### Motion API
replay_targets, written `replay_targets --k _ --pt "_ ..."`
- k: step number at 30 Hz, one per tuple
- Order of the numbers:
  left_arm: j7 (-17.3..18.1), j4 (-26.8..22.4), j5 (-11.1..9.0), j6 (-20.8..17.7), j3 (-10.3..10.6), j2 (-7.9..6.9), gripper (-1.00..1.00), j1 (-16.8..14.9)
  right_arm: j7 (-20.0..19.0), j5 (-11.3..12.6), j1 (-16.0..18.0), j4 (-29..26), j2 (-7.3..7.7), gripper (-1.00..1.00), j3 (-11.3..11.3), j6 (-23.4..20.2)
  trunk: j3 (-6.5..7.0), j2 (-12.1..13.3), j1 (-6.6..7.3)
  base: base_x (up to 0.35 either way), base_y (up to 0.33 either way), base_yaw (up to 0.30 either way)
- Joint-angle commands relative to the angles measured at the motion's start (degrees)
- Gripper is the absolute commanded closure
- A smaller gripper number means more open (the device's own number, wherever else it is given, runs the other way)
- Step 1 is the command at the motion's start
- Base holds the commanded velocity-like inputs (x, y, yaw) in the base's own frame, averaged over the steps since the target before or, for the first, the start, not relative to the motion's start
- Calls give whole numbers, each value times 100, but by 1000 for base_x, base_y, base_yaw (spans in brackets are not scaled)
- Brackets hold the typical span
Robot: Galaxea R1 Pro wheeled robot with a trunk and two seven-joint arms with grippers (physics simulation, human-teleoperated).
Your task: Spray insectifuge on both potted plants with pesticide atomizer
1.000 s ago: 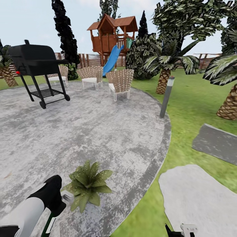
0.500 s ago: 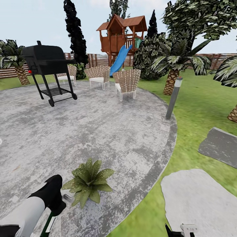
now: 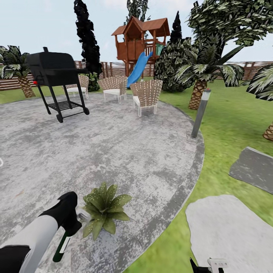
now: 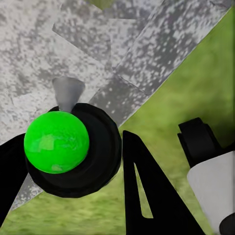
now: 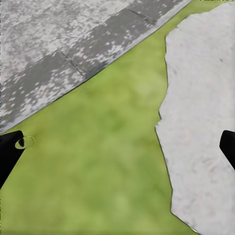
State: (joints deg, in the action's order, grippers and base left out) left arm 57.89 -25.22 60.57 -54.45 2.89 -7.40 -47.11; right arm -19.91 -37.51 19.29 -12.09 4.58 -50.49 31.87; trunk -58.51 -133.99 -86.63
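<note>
Pesticide atomizer (image 3: 65, 238): clamped in the left gripper (image 3: 72, 223), held tilted above the round grey paved patio (image 3: 113, 151), pale spray head (image 3: 83, 217) just beside the leaves of a potted plant (image 3: 104, 214). In the left wrist view the bottle's green top knob (image 4: 56, 142) sits between the black fingers (image 4: 147, 191), seen end-on.

Surface: mottled grey patio with a darker border band, lawn (image 3: 223, 125) to the right with grey stepping stones (image 3: 227, 231).

Surroundings: black grill (image 3: 53, 76), wicker chairs (image 3: 146, 94), bollard light (image 3: 200, 112), palms (image 3: 204, 72), wooden play tower (image 3: 142, 38) with blue slide, brown fence (image 3: 110, 68).

Right gripper (image 5: 117, 147): fingertips spread wide apart over lawn and stone, nothing between them.
</note>
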Motion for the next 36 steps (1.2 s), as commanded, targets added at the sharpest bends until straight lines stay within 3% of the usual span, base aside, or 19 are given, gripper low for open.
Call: replay_targets --k 1,7,18,24,31,36 --pt "49 -10 38 -24 33 13 100 -1 -48 -14 4 1 -1 -100 -49 12 -5 -2 1 0 0 148" --pt "49 -26 51 -30 17 60 100 -11 -48 -14 4 5 -1 -100 -49 12 -5 -2 1 0 -37 206" --pt "38 -109 82 -51 15 133 100 -104 -48 -14 4 1 -1 -100 -49 12 -5 -2 1 119 -227 11" --pt "30 -128 458 -79 93 142 100 -113 -48 -18 4 4 -8 -100 -49 12 -5 -2 1 121 -36 33" --pt "38 -132 485 -107 90 159 100 -237 -48 -20 4 5 -9 -100 -49 12 -5 -2 1 3 -1 245" --pt "38 -132 489 -143 89 267 100 -254 -48 -11 4 -1 -4 -100 -49 14 0 -2 1 0 0 69"
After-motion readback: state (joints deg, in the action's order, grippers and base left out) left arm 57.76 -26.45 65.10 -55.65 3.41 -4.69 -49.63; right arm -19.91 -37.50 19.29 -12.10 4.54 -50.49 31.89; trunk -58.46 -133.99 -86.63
